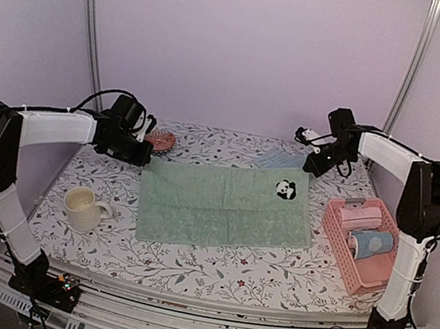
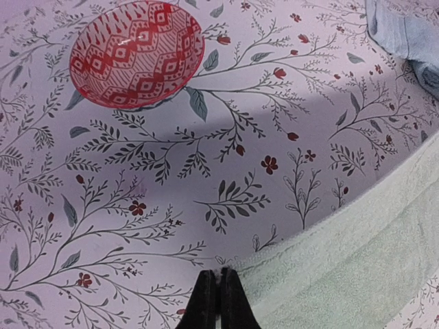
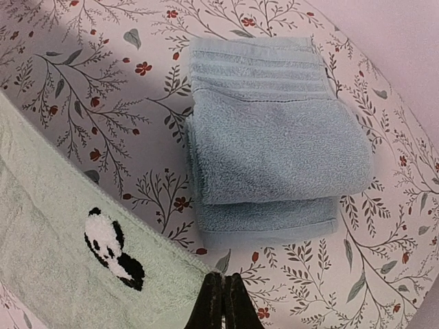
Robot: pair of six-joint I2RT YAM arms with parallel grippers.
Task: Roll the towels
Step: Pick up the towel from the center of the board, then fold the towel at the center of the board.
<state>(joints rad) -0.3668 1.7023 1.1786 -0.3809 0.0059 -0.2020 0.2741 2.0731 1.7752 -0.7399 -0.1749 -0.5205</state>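
Left tool (image 2: pixel 219 279): fingers pressed together, no gap, tips at far corner of green towel (image 2: pixel 357 260), which lies spread flat toward its right. Whether cloth is pinched, cannot tell. Right tool (image 3: pixel 223 279): likewise closed, at other far corner, panda patch (image 3: pixel 113 247) just left. Likely stationed to lift far edge and start roll. Folded blue towel (image 3: pixel 274 144) ahead of right tool. Red bowl (image 2: pixel 137 55) ahead-left of left tool. Floral tabletop (image 1: pixel 185 265), lilac walls (image 1: pixel 250 42).

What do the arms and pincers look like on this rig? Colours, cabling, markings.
Both match. Left arm and right arm: white tubular links between chunky black joint housings, black bases. Black cables loop loosely off each. Left pincer and right pincer: two slim, flat black fingers. No markings or sleeves legible.
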